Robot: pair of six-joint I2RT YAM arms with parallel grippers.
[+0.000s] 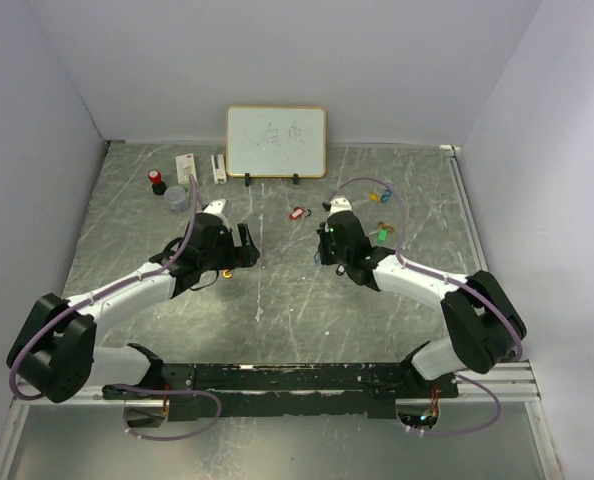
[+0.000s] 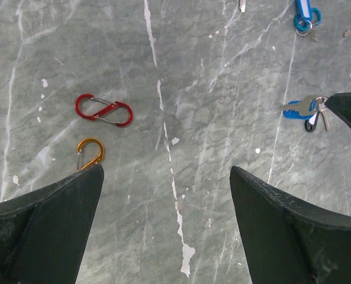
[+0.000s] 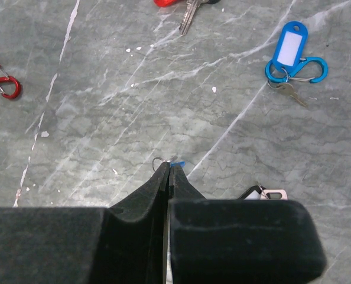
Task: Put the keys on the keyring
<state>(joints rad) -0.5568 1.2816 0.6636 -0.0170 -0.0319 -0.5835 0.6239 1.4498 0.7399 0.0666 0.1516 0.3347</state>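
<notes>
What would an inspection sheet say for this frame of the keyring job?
Surface: grey marbled table, scratched, with white flecks.
Job's things: blue key tag at right pincer; second blue tag on a blue clip; red tag on a black clip and green tag on an orange clip; red clip and orange carabiner bare.
Clutter: cup, white boxes.
Pincers: left pincer open, empty; right pincer shut on the blue key tag's ring.
Cables: purple cable along each arm.
Surroundings: whiteboard, plain walls.

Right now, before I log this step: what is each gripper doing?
Left gripper: open, holding nothing.
Right gripper: shut on the blue-tagged keys.
</notes>
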